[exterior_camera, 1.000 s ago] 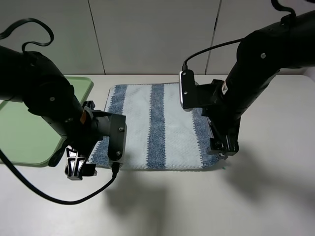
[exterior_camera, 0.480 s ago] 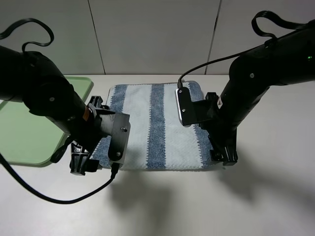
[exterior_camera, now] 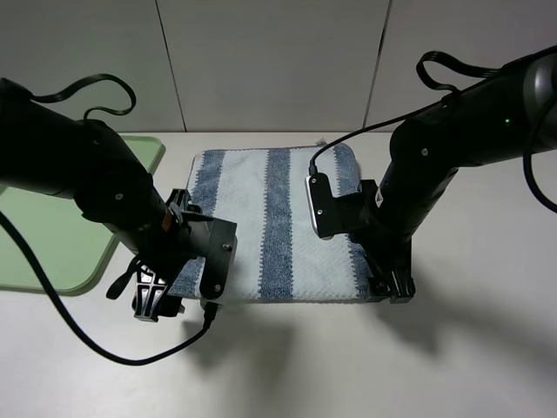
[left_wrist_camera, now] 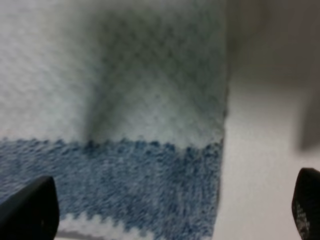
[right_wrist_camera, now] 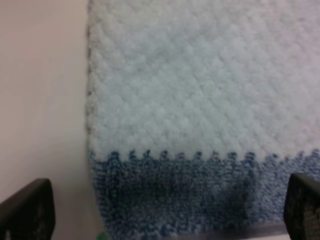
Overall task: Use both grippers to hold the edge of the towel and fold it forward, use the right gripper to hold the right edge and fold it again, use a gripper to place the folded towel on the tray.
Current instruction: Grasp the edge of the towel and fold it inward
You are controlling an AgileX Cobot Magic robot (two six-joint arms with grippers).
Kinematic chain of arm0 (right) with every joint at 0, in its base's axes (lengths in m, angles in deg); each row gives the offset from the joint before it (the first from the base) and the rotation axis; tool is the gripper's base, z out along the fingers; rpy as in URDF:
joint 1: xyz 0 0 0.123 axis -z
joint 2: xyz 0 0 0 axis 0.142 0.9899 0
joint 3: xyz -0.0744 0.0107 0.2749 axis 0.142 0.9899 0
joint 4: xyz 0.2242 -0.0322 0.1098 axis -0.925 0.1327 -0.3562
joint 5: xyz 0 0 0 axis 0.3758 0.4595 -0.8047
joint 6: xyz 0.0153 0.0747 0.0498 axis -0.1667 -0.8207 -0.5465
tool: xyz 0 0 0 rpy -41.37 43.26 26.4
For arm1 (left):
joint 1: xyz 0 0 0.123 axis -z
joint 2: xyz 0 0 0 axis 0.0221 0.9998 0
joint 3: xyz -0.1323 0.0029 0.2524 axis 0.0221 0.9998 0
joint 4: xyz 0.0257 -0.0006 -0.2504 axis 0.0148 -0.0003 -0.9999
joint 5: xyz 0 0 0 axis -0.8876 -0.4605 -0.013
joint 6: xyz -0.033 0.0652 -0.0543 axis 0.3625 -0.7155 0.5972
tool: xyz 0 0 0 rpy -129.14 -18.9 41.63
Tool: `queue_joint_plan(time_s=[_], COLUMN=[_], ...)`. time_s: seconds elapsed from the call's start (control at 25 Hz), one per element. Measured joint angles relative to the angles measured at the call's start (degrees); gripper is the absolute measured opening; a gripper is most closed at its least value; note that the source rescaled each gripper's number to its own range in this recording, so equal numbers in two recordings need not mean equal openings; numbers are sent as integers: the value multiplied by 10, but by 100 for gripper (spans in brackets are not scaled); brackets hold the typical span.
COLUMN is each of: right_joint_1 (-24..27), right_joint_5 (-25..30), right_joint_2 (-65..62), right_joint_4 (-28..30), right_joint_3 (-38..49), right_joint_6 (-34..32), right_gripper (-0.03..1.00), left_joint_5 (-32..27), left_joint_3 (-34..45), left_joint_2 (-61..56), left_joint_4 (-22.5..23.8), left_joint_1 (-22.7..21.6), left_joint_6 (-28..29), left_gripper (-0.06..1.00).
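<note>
Seen from the high camera, a striped towel (exterior_camera: pixel 277 222) is laid flat on a pale table (exterior_camera: pixel 365 366), wide pale-blue bands alternating with dark blue-grey ones. It appears to be in a single layer, with no fold visible. A light-green tray (exterior_camera: pixel 35 235) is placed at the left of the table, just beside the towel, and no part of the towel is on it.

The left end effector (exterior_camera: pixel 157 300) is lowered at the towel's near left corner, and the right end effector (exterior_camera: pixel 392 287) at its near right corner. Both are released, with jaws spread wide and nothing gripped. In the left wrist view, black fingertips (left_wrist_camera: pixel 30 212) are seen far apart on either side of the dark stripe and the cloth's edge. In the right wrist view, the fingertips (right_wrist_camera: pixel 25 212) are equally wide, with the waffle weave and a dark border between them.

The task is judged to be at its very start. The near edge has not yet been clamped, so both folds and the placing on the tray are left to do.

No brand, label or readable writing is found. Only a small orange patch (exterior_camera: pixel 164 221) on the left arm and a plain black box (exterior_camera: pixel 315 206) with a silver edge on the right wrist are noted.
</note>
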Motion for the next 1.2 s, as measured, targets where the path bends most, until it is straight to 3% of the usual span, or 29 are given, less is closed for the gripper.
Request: queue_joint_plan(time_s=[0.64,1.04,1.2], right_joint_1=[0,0,0], right_joint_5=[-26,-23,-23], right_joint_2=[70,76,76], right_joint_4=[-16,-16,-16], right_joint_3=[-1,-4,-4], right_joint_6=[2,2,2], right_gripper=[100,100,100], left_joint_5=[46,44,43], left_joint_3=[0,-6,-6], left_joint_2=[43,58,59], left_joint_4=[0,0,-2], left_joint_1=[0,0,0], left_joint_6=[-3,-20,-21], left_gripper=[91,91,83])
